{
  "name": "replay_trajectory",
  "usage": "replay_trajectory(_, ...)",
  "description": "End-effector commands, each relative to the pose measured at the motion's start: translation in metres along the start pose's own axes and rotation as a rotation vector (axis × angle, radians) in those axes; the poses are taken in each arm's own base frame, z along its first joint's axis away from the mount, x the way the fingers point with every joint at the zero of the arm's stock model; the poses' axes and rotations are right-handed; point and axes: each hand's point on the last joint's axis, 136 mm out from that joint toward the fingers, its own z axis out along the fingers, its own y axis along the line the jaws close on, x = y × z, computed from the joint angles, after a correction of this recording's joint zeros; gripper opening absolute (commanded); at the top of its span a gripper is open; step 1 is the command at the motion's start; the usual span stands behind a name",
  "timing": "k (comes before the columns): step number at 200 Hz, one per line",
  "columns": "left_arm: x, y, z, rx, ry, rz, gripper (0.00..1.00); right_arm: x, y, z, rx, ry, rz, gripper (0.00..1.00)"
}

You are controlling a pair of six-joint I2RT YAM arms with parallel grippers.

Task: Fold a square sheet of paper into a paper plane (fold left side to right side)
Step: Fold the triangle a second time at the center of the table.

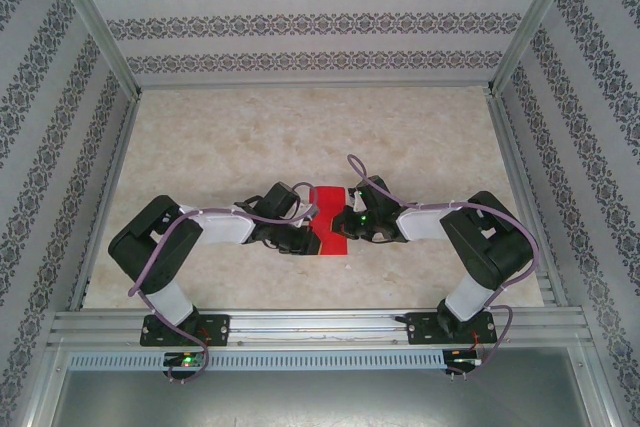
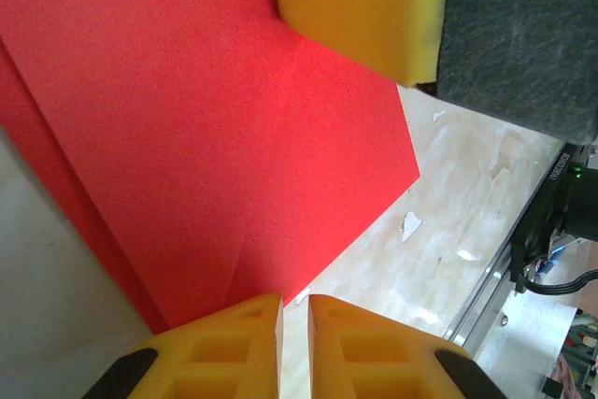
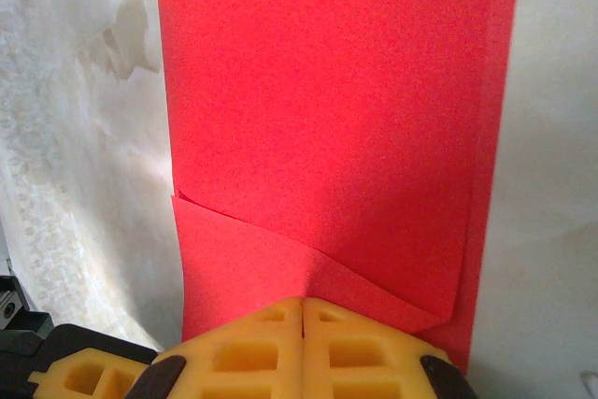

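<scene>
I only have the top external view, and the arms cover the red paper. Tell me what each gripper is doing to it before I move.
Observer: The right gripper is shut, its fingertips meeting over the square sheet of paper.
Operator: Report the left one.
Observer: The left gripper has a thin slit between its fingers with nothing in it; the table shows through.
Operator: Describe the folds.
Observer: In the right wrist view a top layer lies over the sheet. Its lower edge runs slanted, and a strip of the under layer shows along one side.
</scene>
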Motion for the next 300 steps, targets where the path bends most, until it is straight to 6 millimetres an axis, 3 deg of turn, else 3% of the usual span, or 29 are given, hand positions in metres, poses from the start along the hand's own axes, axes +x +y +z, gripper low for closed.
replay_trajectory(1, -0.008, 0.004, 0.000, 0.006, -0.032, -0.006, 0.14, 0.018, -0.029, 0.006, 0.095, 0.058, 0.053, 0.00)
replay_trajectory(87, -0.015, 0.008, 0.001, 0.006, -0.044, -0.012, 0.13, 0.019, -0.031, 0.006, 0.099, 0.062, 0.055, 0.00)
replay_trajectory(205, 0.004, 0.022, 0.006, -0.014, 0.006, -0.033, 0.13, 0.020, -0.036, 0.006, 0.111, 0.069, 0.064, 0.00)
replay_trajectory(300, 0.023, 0.025, -0.002, -0.024, 0.031, -0.018, 0.13, 0.021, -0.041, 0.005, 0.122, 0.074, 0.075, 0.00)
